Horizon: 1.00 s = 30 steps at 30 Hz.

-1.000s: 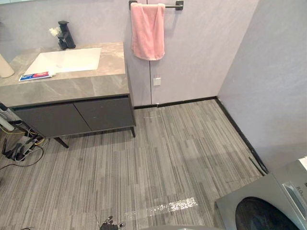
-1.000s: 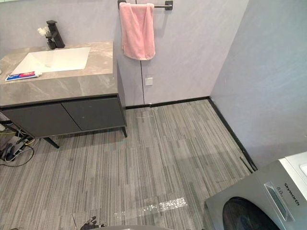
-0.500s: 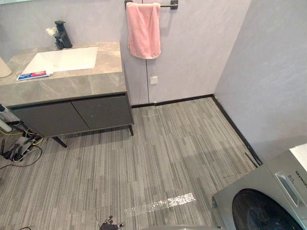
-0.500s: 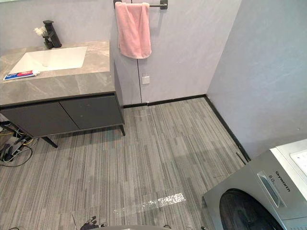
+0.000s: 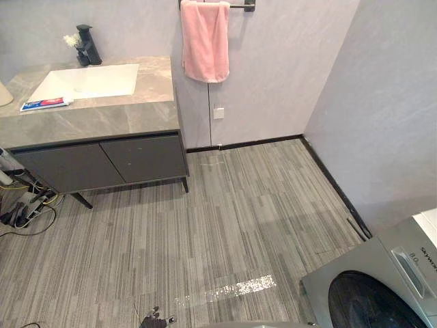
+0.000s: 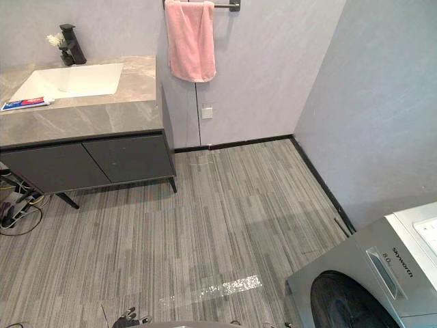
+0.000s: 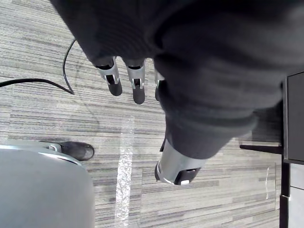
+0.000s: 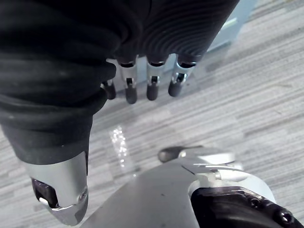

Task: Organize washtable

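Note:
The washtable [image 5: 102, 119] stands at the far left, a grey marble top on a dark cabinet with a white sink [image 5: 85, 80] set in it. A toothpaste tube [image 5: 45, 104] lies on the top left of the sink. A black tap [image 5: 87, 45] with a small white flower beside it stands behind the sink. My left hand [image 7: 135, 80] hangs over the striped floor, fingers relaxed and holding nothing. My right hand [image 8: 147, 80] also hangs above the floor with relaxed, empty fingers.
A pink towel [image 5: 205, 39] hangs on a wall rail right of the washtable. A grey washing machine [image 5: 375, 287] stands at the lower right. Loose cables and a power strip [image 5: 24, 208] lie under the cabinet's left end. A wide stretch of striped floor [image 5: 225, 225] lies between.
The whole picture has shifted slightly, so the camera has moved; the washing machine shows a little more at the lower right. Nothing on the washtable has moved.

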{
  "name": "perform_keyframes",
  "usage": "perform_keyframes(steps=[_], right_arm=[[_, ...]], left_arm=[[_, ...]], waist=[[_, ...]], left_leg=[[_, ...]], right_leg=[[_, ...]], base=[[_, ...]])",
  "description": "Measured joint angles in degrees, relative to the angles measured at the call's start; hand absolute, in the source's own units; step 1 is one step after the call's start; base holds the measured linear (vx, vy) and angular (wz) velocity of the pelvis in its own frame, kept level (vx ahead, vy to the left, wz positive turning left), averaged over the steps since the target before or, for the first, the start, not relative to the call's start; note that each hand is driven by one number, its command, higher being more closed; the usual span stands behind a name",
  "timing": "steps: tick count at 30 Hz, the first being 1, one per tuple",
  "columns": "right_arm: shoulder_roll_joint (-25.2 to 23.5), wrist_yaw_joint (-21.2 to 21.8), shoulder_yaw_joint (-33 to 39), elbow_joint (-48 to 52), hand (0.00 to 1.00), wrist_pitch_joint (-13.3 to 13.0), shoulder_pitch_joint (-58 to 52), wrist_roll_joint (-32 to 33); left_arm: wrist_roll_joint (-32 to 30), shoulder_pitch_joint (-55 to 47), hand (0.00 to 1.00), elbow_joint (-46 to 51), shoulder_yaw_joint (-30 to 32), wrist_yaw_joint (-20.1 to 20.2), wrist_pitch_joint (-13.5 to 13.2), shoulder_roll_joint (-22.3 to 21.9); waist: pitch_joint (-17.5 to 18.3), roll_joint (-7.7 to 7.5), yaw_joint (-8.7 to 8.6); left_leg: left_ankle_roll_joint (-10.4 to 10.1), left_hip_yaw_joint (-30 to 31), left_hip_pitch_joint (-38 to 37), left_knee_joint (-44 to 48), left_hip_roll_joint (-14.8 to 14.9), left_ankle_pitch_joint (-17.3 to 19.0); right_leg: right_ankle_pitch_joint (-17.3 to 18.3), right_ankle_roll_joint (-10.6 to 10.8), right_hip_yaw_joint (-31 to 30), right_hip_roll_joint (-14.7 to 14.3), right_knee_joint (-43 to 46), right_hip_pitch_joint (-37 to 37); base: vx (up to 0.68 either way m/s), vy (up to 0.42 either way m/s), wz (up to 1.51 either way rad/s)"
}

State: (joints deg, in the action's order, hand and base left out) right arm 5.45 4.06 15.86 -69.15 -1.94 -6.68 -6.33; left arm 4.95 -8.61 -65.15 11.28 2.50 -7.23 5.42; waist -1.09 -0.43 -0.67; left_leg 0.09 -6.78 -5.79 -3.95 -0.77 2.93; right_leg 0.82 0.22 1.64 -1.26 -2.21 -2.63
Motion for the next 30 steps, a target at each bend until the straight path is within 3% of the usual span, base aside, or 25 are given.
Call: perform_keyframes(steps=[13, 15, 16, 18, 19, 21, 22, 23, 24, 25, 26, 28, 29, 30], right_arm=[[-0.11, 0.21, 1.6, 0.0, 0.0, 0.11, -0.04, 0.95], [-0.3, 0.21, 1.89, 0.13, 0.0, 0.02, 0.14, 1.49], [-0.57, 0.23, 2.32, 0.28, 0.0, 0.0, 0.17, 1.94], [-0.9, 0.48, 2.29, 0.73, 0.0, -0.01, 0.29, 2.6], [-1.46, 0.84, 1.62, 1.99, 0.0, -0.06, 0.2, 2.88], [-0.78, 0.8, 0.09, 3.15, 0.0, -0.1, -0.46, 3.06], [-0.61, 0.73, -0.6, 3.19, 0.0, -0.08, -0.3, 3.09], [-0.34, 0.64, -1.32, 3.27, 0.0, -0.03, 0.4, 3.07], [-0.14, 0.68, -1.34, 3.27, 0.0, -0.02, 1.0, 2.91], [-0.08, 0.68, -1.27, 3.12, 0.0, 0.01, 1.4, 2.87], [0.41, 0.88, -1.21, 3.01, 0.0, -0.01, 2.68, 2.83], [1.43, 1.13, -0.96, 2.74, 0.0, -0.13, 2.67, 2.67], [1.77, 1.4, -0.02, 2.83, 0.0, -0.13, 2.1, 2.22], [0.65, 1.5, 2.11, 3.28, 0.0, -0.1, 1.45, 1.11]], left_arm=[[1.02, 0.14, 0.0, -0.29, 0.41, -0.02, 0.1, 0.05], [1.11, 0.58, 0.0, -0.3, 0.8, -0.04, 0.15, 0.51], [1.24, 0.97, 0.0, -0.01, 2.44, -0.02, 0.25, 0.45], [1.28, 0.93, 0.0, 0.37, 5.84, 0.0, 0.35, 0.0], [1.76, 0.98, 0.0, 1.18, 9.9, -0.08, 0.59, -0.74], [3.27, -0.23, 0.0, 2.63, 11.76, -0.19, 0.75, -2.09], [3.4, -0.6, 0.0, 2.7, 11.72, -0.19, 0.78, -2.22], [3.5, -1.37, 0.0, 3.23, 11.68, -0.19, 0.82, -2.6], [3.65, -1.56, 0.0, 3.65, 11.55, -0.26, 0.78, -3.13], [4.03, -1.55, 0.0, 3.78, 11.48, -0.25, 0.74, -3.38], [4.54, -1.54, 0.0, 3.85, 11.47, -0.25, 0.5, -3.56], [4.65, -1.66, 0.0, 3.64, 11.54, -0.22, 0.43, -4.35], [4.66, -2.96, 0.0, 2.76, 11.64, -0.2, 0.21, -4.89], [4.64, -3.39, 0.0, 2.15, 11.9, -0.18, 0.11, -4.21]], waist=[[-0.05, -0.06, -0.05], [-0.92, -0.69, -0.3], [-2.0, -0.36, -0.17], [-2.92, -1.35, 0.19], [-3.95, -1.08, 0.68], [-5.11, -0.65, 2.04], [-5.16, -0.54, 2.04], [-5.24, -0.48, 2.27], [-5.66, -0.39, 2.97], [-5.65, -0.37, 3.3], [-5.21, -0.55, 3.95], [-4.7, 0.91, 4.94], [-3.75, 1.91, 4.99], [-3.15, 0.3, 5.11]], left_leg=[[-0.03, 0.52, 1.18, 0.35, 0.13, -0.03], [-1.1, 0.94, 2.35, 3.77, 0.25, 1.49], [-1.87, 1.48, 6.02, 12.58, 1.11, 6.16], [-3.79, -0.03, 10.24, 24.78, 2.97, 9.64], [-2.19, -3.03, 18.0, 41.61, 6.19, 8.76], [0.8, -4.54, 25.32, 56.13, 10.51, 6.78], [0.68, -4.67, 26.83, 57.73, 11.14, 6.87], [-0.9, -5.23, 29.2, 56.06, 11.52, 7.87], [-1.09, -5.11, 29.13, 51.33, 10.45, 8.0], [-1.12, -4.07, 29.0, 46.93, 9.31, 7.98], [-2.05, 0.01, 28.67, 35.07, 6.2, 7.41], [-3.06, 4.65, 27.86, 27.49, 4.12, 6.68], [-1.93, 5.64, 27.21, 27.19, 3.78, 6.55], [-0.32, 2.48, 25.8, 27.92, 2.23, 6.13]], right_leg=[[0.19, 0.07, 0.68, -0.1, 0.24, 0.61], [2.71, -0.48, 1.41, 0.13, 4.09, 1.64], [5.93, -1.13, 1.84, 0.01, 8.97, 3.19], [8.81, -2.67, 1.87, -0.6, 12.43, 3.62], [10.63, -3.85, 1.94, -1.31, 15.29, 4.24], [12.16, -5.45, 1.36, -2.69, 17.42, 3.69], [12.56, -5.53, 1.18, -2.72, 17.86, 3.68], [13.07, -5.23, -0.74, -2.57, 18.14, 3.96], [13.26, -5.55, -2.62, -2.23, 18.26, 4.09], [13.41, -5.34, -3.84, -1.61, 18.48, 4.62], [14.02, -4.32, -6.42, -0.3, 18.62, 6.15], [14.69, -3.15, -9.15, 0.3, 18.23, 7.15], [16.27, -0.57, -11.03, 0.73, 19.98, 7.36], [19.98, 3.86, -12.06, 2.49, 31.97, 10.67]], base=[[0.0, -0.001, 0.02], [0.0, -0.034, 0.21], [-0.03, -0.064, 0.25], [-0.08, -0.092, 0.13], [-0.08, -0.089, -0.01], [0.0, -0.044, -0.25], [0.08, 0.006, -0.43], [0.13, 0.059, -0.47], [0.14, 0.087, -0.6], [0.17, 0.155, -0.84], [0.2, 0.204, -0.94], [0.27, 0.259, -0.96], [0.37, 0.289, -0.97], [0.37, 0.272, -0.82]])
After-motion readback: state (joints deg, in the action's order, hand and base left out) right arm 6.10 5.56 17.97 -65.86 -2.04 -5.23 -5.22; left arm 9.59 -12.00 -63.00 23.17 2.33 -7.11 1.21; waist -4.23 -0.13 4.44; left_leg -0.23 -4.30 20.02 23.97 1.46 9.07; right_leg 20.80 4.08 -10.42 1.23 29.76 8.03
